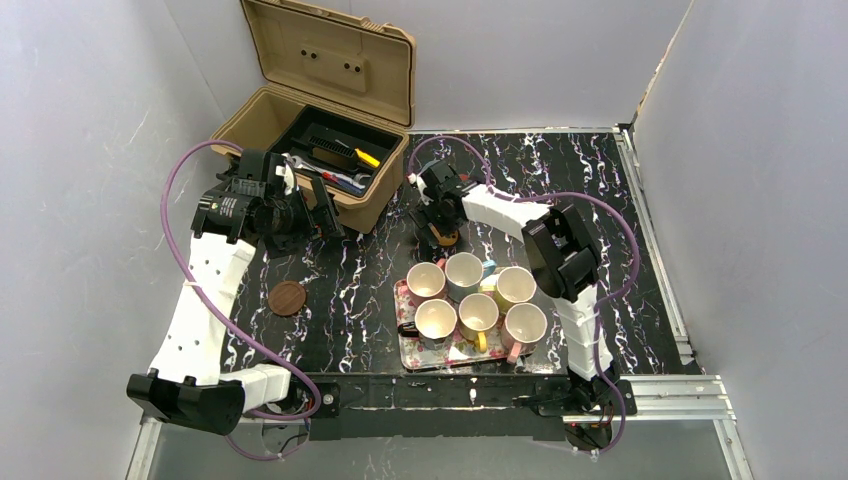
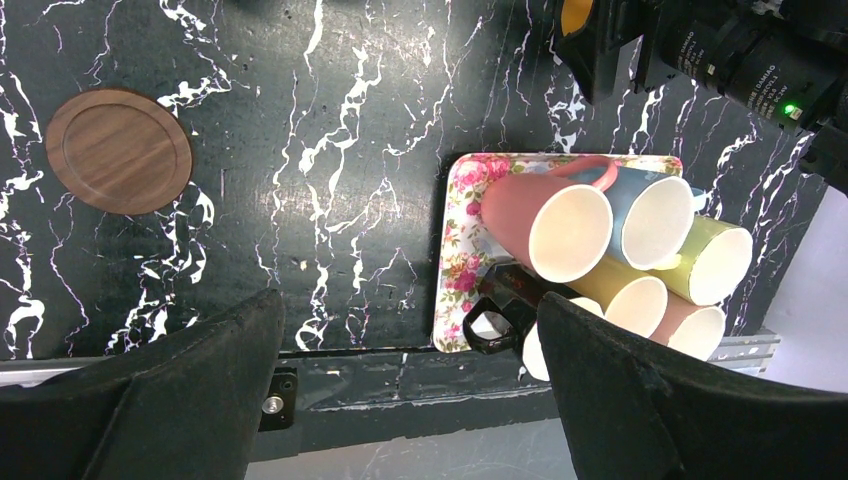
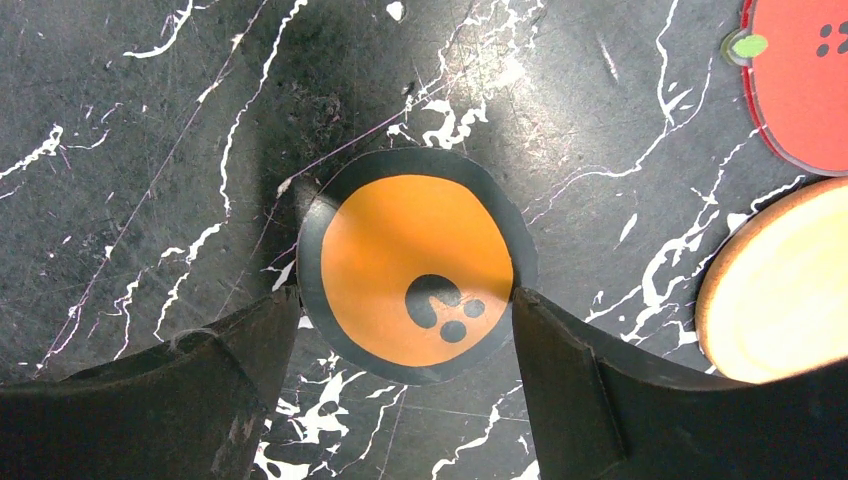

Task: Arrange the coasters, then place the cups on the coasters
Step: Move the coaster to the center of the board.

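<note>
From overhead, I see 6 handled ceramic cups (image 1: 478, 312) packed together on the rectangular floral tray (image 1: 402, 292) at the near centre of the black marbled tabletop (image 1: 350, 270). A dark brown wooden round coaster (image 1: 287, 298) lies alone to the left of the tray. My right claw (image 1: 440, 226) is down just beyond the tray's far edge. My left claw (image 1: 325, 212) hangs beside the open tan toolbox (image 1: 320, 150) at the far left.

On the left wrist view, the left claw (image 2: 408, 312) is spread wide with nothing between its fingers.

On the right wrist view, the right claw (image 3: 403, 300) stands wide astride an orange black-rimmed paper coaster (image 3: 415, 250), both fingers (image 3: 600, 400) at its rim. I cannot tell whether it is gripped. A red coaster (image 3: 805, 80) and a pale yellow-orange coaster (image 3: 780, 290) lie to the right.
</note>
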